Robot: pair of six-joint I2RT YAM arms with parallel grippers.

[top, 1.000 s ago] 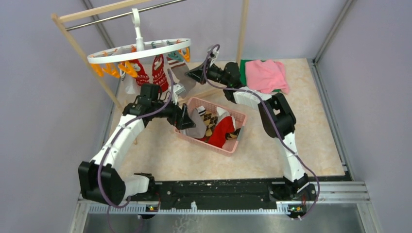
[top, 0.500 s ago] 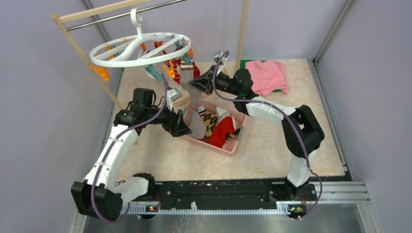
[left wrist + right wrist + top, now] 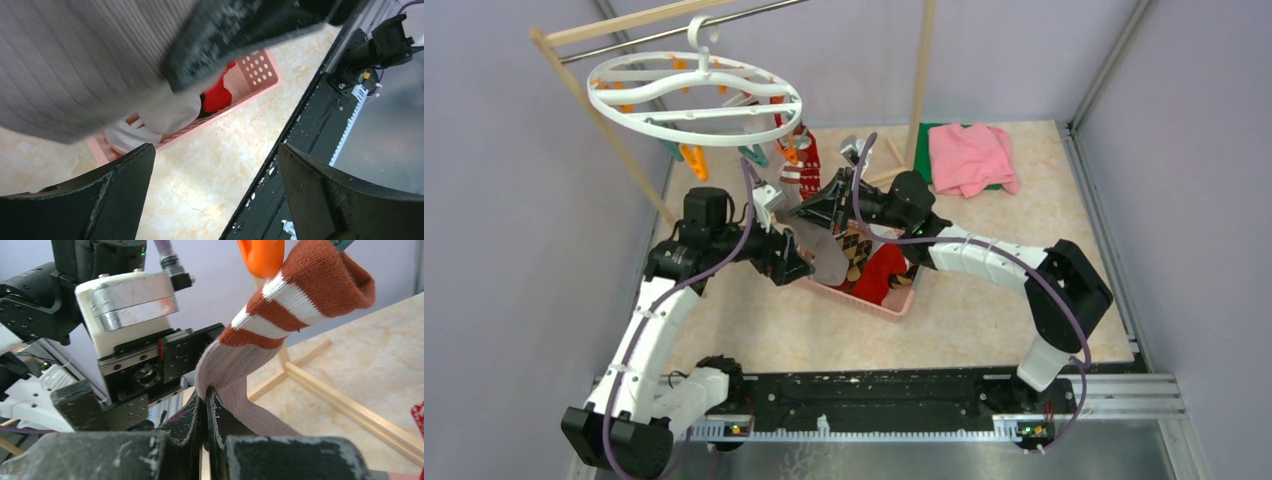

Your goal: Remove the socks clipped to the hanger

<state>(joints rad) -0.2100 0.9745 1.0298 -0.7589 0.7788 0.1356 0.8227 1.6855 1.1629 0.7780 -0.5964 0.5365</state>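
The white hanger (image 3: 694,95) hangs tilted from the rack bar, with orange and teal clips under it. A red patterned sock (image 3: 805,165) is still clipped to it. My right gripper (image 3: 812,212) (image 3: 206,396) is shut on a grey sock (image 3: 250,365) with an orange-and-white cuff that sits against an orange clip (image 3: 261,255). The sock's foot (image 3: 826,255) hangs over the pink basket (image 3: 894,300). My left gripper (image 3: 789,262) (image 3: 215,147) is open and empty beside it, with the grey sock (image 3: 75,60) above its fingers.
The basket holds a brown argyle sock (image 3: 856,245) and a red sock (image 3: 882,272) (image 3: 217,97). The wooden rack (image 3: 594,110) stands at the back left. Folded pink cloth (image 3: 969,155) lies on a green cloth (image 3: 929,135) at the back right.
My right gripper has pulled the grey sock up and out over the basket. The hanger ring has tipped up and swung left. My left gripper has drawn back slightly to the left.
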